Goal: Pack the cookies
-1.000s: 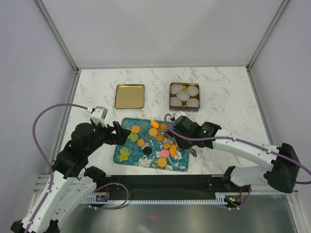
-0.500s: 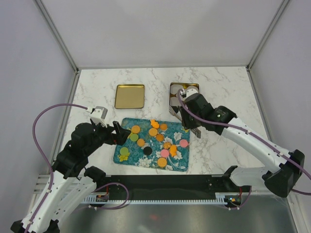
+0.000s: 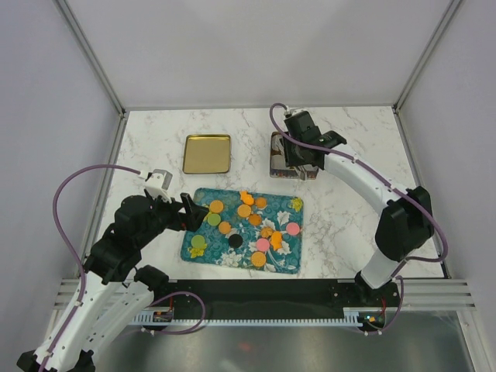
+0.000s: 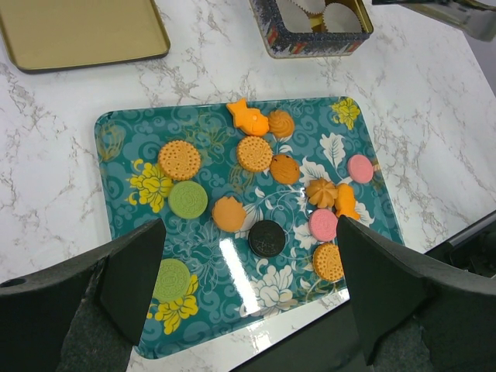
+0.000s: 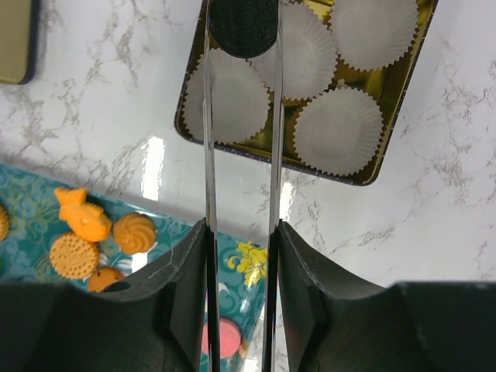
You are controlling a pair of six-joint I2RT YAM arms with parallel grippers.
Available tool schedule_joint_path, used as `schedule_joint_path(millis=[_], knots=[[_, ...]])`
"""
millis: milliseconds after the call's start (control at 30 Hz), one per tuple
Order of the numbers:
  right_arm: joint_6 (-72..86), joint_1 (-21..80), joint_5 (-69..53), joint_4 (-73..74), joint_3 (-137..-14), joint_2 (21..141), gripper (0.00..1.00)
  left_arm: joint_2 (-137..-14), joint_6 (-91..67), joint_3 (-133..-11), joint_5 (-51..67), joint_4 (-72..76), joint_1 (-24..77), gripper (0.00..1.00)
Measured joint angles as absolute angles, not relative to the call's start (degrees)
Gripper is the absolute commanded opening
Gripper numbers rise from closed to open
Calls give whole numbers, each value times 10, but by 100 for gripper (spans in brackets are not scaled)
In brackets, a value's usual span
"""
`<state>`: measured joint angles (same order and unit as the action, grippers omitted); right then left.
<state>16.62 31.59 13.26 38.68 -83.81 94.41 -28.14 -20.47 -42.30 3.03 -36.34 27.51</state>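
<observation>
A white marble table seen from above, with two robot arms reaching in from the near edge. On the left, the left gripper [image 3: 188, 211] hovers at the left end of a teal flowered tray [image 4: 124, 143], its fingers spread wide apart and holding nothing. Toward the far edge, left of the middle, a flat gold lid [image 3: 207, 153] lies by itself. The tray sits near the near edge, about in the middle, and carries the loose cookies [image 4: 254, 153]. These are orange rounds, two green, two pink, one black cookie [image 4: 267, 238] and a few orange shaped ones. Toward the far edge, right of the middle, stands an open tin [image 4: 310, 44] lined with white paper cups [image 5: 339, 128]. The right gripper [image 3: 301, 159] is above this tin, fingers clamped on a second dark round cookie [image 5: 244, 27] held at the fingertips over the cups.
</observation>
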Motion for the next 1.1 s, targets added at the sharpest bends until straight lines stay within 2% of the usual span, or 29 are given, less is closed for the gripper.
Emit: schedule_joint_path(millis=[200, 533, 967, 1100], knots=[[162, 292, 128, 370, -883, 1016, 32, -281, -205, -423, 30, -364, 275, 100], [163, 285, 121, 345, -901, 1062, 32, -282, -205, -423, 28, -364, 276, 100], [165, 274, 115, 328, -901, 1070, 40, -285, -205, -423, 25, -364, 279, 100], [167, 271, 112, 325, -901, 1077, 48, -285, -205, -423, 24, -364, 279, 100]])
